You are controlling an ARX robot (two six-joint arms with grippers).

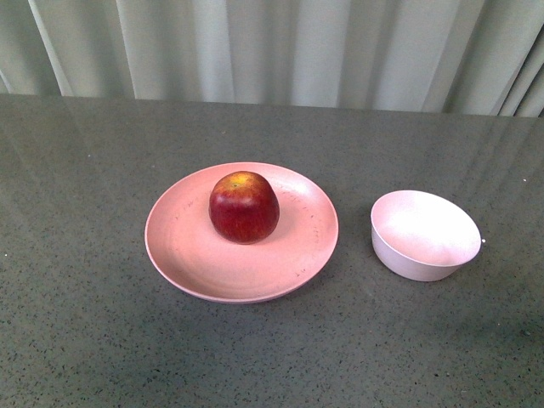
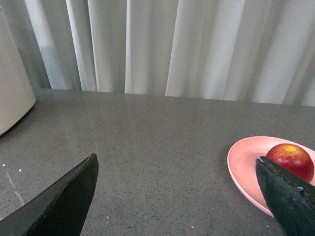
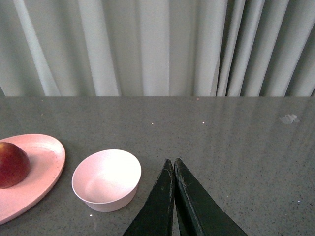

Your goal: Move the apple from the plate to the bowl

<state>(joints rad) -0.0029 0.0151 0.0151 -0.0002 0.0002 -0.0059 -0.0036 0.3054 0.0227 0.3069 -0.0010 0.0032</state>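
Apple (image 1: 244, 206) rests on plate (image 1: 195, 255), a little toward 12 o'clock of the plate's centre, yellow patch up. Bowl (image 1: 425, 234) stands upright on grey worktop (image 1: 85, 340) at 3 o'clock of the plate, near but apart. Left claw (image 2: 175, 160): jaws spread wide, nothing between them. Right claw (image 3: 173, 162): jaws pressed together, nothing gripped, bowl near.

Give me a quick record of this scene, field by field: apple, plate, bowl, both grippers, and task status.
apple: dark red, resting on the plate
plate: pink, on the grey table, left of the bowl in the front view
bowl: pale, empty, apart from the plate
left gripper: open, holding nothing
right gripper: shut, holding nothing, over the table beside the bowl
task status: apple not yet moved
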